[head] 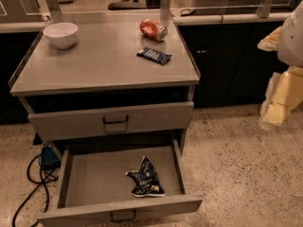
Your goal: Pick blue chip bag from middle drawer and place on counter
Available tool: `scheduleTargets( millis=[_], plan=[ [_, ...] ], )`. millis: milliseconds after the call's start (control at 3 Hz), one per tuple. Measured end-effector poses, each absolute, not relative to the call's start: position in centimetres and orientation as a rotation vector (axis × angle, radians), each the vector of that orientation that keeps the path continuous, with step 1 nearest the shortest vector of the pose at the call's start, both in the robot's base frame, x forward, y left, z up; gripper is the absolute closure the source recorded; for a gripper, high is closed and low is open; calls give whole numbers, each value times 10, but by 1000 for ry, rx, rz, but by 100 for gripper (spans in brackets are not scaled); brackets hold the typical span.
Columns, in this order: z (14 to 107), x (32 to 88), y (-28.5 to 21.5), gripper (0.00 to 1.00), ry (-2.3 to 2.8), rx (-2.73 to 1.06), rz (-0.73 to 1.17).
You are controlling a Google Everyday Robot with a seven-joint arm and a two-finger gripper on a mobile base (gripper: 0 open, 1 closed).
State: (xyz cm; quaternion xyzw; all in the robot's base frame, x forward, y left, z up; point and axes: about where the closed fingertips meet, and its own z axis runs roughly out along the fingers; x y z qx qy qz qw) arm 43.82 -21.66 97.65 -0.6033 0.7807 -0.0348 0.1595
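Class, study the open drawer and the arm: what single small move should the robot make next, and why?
Probably swing the gripper left and down, toward the blue chip bag. The bag lies untouched in the open middle drawer, right of its centre, while the gripper hangs off at the right edge of the view, beside the cabinet and apart from it.

The arm (292,37) is seen at the right edge of the view, well to the right of the desk (94,60) and apart from it. A rounded white segment is carried uppermost; beneath it the pale gripper (273,109) is hung downward, higher than the desk's top, with nothing touched
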Motion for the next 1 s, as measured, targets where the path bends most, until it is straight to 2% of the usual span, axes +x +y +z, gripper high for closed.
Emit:
scheduleTargets(
  millis=[667, 1000],
  plan=[
    [940, 443, -218, 0, 2229, -1751, -62],
    [854, 449, -217, 0, 2193, -1829, 51]
  ],
)
